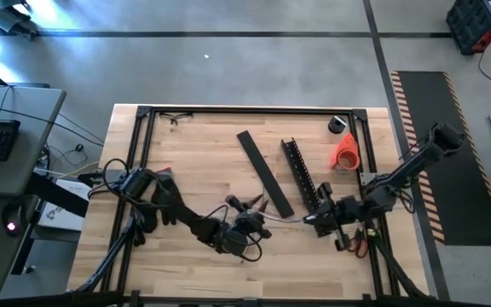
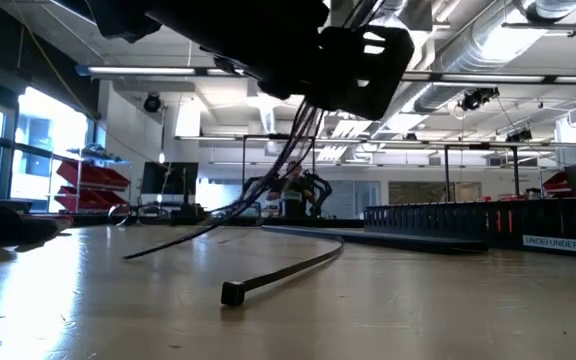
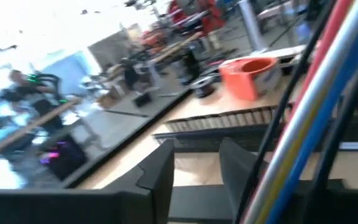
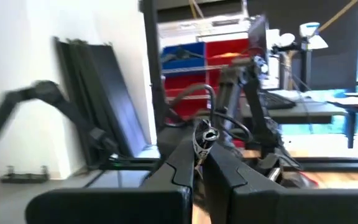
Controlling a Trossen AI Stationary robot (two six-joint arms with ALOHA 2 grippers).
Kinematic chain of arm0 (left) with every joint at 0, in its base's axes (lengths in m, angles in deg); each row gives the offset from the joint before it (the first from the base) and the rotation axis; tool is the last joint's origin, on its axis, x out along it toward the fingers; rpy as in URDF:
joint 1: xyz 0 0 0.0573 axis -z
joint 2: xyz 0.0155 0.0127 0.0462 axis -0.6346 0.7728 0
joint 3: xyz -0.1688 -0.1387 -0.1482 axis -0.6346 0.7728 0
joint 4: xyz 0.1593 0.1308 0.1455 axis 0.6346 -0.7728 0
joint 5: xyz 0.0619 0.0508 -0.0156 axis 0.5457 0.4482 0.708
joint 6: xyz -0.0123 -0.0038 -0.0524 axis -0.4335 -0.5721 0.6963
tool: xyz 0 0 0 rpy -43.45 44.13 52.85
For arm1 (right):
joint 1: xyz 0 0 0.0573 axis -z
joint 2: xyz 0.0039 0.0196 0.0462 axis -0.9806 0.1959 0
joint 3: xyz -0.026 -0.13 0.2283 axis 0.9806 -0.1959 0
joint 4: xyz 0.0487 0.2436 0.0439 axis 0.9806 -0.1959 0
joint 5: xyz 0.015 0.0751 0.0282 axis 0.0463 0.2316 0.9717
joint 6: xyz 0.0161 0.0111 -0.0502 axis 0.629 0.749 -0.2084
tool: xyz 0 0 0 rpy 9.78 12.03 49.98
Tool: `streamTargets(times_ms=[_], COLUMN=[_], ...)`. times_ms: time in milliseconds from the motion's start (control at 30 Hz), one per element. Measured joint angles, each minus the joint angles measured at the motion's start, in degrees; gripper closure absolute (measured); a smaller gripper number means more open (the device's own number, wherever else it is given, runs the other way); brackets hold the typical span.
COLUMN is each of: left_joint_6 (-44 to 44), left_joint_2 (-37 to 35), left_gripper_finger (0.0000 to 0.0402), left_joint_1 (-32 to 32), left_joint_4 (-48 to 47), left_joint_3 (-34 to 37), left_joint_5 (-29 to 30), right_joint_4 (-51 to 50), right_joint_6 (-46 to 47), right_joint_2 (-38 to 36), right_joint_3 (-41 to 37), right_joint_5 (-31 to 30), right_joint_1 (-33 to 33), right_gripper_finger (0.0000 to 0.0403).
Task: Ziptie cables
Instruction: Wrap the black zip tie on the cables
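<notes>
Cables (image 1: 281, 219) pinched by right tool (image 4: 199, 163), left tool (image 1: 247, 207) beside

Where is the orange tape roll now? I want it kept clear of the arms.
In the high view the orange tape roll sits near the table's far right corner, just right of the black slotted channel bar and beyond the right tool.
</notes>
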Motion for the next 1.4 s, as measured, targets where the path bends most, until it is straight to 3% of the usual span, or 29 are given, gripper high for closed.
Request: streamTargets(times_ms=[133, 267, 467, 600, 767, 833, 1067, 1400], left_joint_6=[-4.9, -9.0, -3.5, 9.0, 35.3, 39.8, 46.4, 47.0], left_joint_2=[-0.2, -1.5, -7.8, -14.3, -20.0, -20.0, -20.0, -15.6], left_gripper_finger=[0.0346, 0.039, 0.04, 0.0401, 0.0401, 0.0401, 0.0402, 0.0401], left_joint_1=[0.8, 1.5, 1.9, 1.5, -2.9, -4.0, -3.4, 0.0], left_joint_4=[0.0, -0.2, -9.5, -30.7, -67.4, -76.0, -88.6, -91.5], left_joint_3=[0.0, 0.0, 3.6, 3.7, -0.5, -0.8, -0.9, -0.9], left_joint_5=[5.9, 7.8, 5.9, -4.4, -28.1, -33.2, -45.6, -60.5], right_joint_4=[-4.0, -7.8, -11.1, -11.9, -16.8, -19.1, -21.7, -20.8], right_joint_6=[-0.6, -1.5, -2.6, -2.8, 2.5, 6.2, 21.0, 33.3], right_joint_2=[-3.5, -6.4, -8.6, -8.6, -7.3, -5.6, 5.8, 17.2], right_joint_3=[0.0, 0.0, 0.0, 0.0, 0.0, 0.0, -0.1, -0.1], right_joint_5=[-3.7, -10.2, -17.9, -23.7, -25.6, -25.4, -22.0, -10.1], right_joint_1=[-4.7, -9.3, -14.8, -16.6, -15.1, -13.3, -5.9, -3.1], right_gripper_finger=[0.0403, 0.0403, 0.0403, 0.0403, 0.0403, 0.0403, 0.0403, 0.0403])
